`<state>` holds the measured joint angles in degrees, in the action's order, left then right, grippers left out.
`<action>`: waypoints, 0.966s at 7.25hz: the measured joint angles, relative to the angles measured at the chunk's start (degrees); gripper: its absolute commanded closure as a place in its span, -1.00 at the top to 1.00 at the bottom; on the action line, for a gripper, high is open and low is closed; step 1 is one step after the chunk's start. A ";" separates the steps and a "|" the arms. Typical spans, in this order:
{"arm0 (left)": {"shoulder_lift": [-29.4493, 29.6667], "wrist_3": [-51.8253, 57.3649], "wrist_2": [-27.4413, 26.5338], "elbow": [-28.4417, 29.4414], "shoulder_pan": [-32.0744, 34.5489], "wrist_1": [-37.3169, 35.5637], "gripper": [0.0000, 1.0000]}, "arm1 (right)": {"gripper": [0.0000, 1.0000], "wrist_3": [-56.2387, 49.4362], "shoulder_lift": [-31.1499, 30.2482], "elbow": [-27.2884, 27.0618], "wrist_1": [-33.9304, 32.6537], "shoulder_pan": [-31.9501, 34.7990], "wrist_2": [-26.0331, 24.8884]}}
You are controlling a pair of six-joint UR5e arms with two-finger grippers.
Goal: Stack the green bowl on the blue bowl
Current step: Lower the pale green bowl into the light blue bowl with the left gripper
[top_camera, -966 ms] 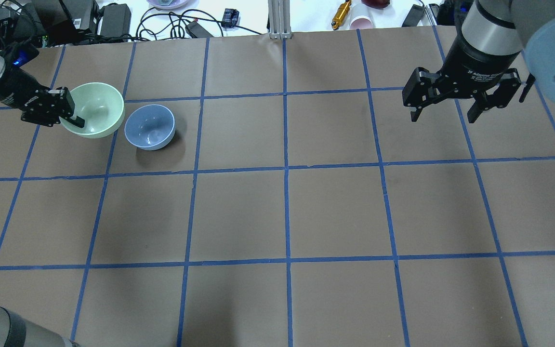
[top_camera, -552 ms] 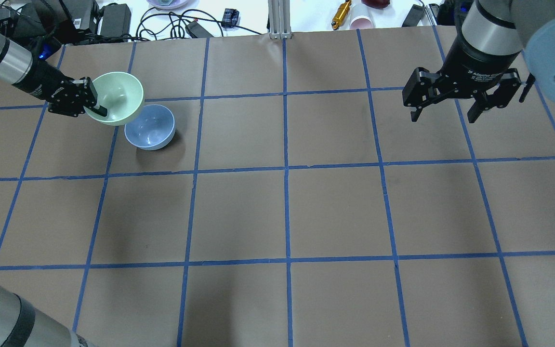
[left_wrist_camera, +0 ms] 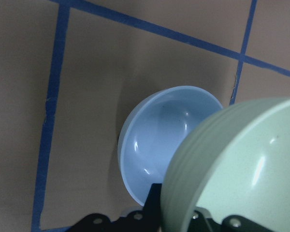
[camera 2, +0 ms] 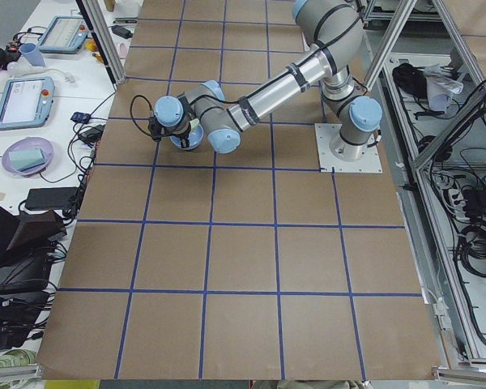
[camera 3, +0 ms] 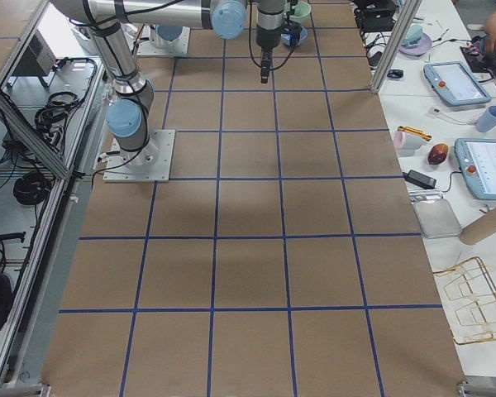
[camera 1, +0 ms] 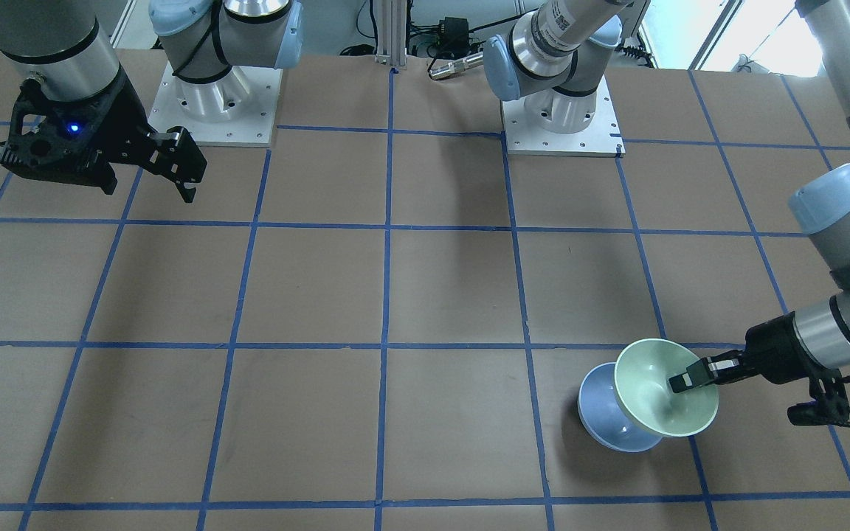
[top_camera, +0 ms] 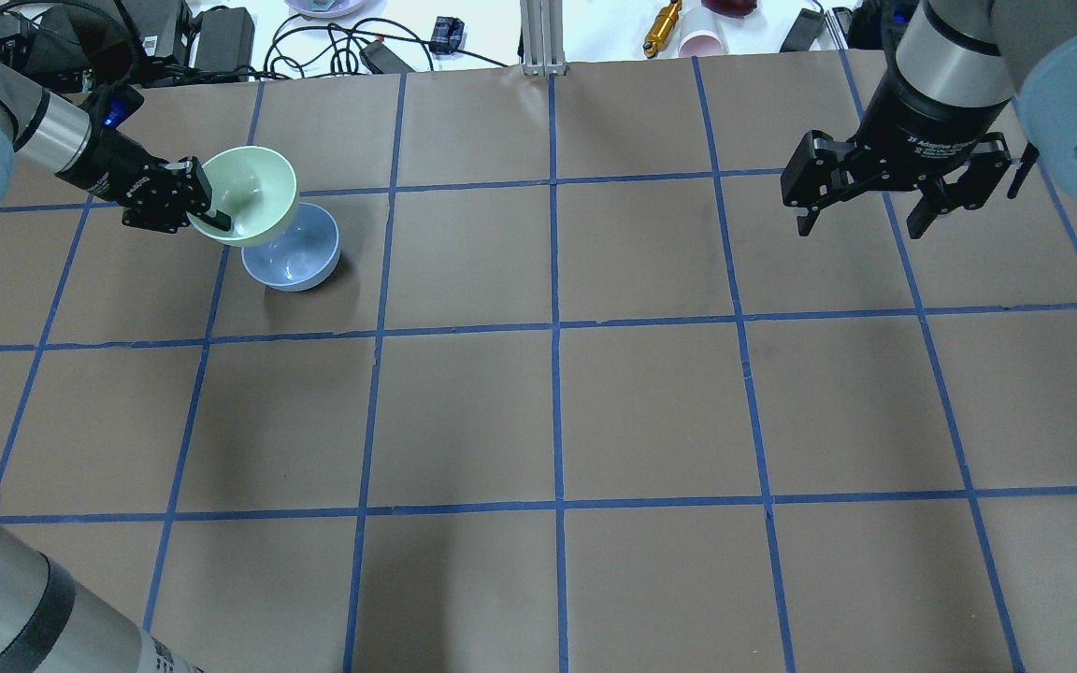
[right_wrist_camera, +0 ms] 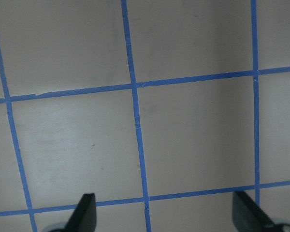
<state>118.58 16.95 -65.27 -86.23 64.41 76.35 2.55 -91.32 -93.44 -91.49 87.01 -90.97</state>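
Note:
My left gripper (top_camera: 208, 217) is shut on the near rim of the green bowl (top_camera: 258, 192) and holds it tilted in the air, partly over the blue bowl (top_camera: 300, 257). The blue bowl sits upright on the table. In the front-facing view the green bowl (camera 1: 654, 391) overlaps the blue bowl (camera 1: 602, 420), with the left gripper (camera 1: 683, 381) on its rim. The left wrist view shows the green bowl (left_wrist_camera: 246, 169) above the edge of the blue bowl (left_wrist_camera: 159, 145). My right gripper (top_camera: 866, 224) is open and empty, high over the table's far right.
The brown table (top_camera: 557, 411) carries a blue tape grid. Cables, power bricks and small items lie past its far edge (top_camera: 314, 37). A metal post (top_camera: 543, 37) stands at the far middle. The arm bases (camera 1: 211, 103) sit on the robot's side.
My left gripper has lowered the green bowl and carried it right, from beside the blue bowl to partly over it. The right arm has not moved.

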 measured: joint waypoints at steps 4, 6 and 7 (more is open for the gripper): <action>1.26 -0.01 -0.03 -0.31 0.38 -0.32 -1.00 | 1.00 0.00 0.00 0.01 0.00 0.00 0.00; 1.30 -0.59 -0.10 -0.29 1.25 -0.56 -0.99 | 1.00 0.00 0.00 0.02 0.00 0.00 0.00; 1.33 -0.69 -0.18 -0.26 1.42 -0.98 -0.66 | 1.00 0.00 0.00 0.02 0.00 0.00 0.00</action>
<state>119.91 16.26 -65.45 -86.49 65.83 75.36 2.55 -91.32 -93.43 -91.49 87.01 -90.97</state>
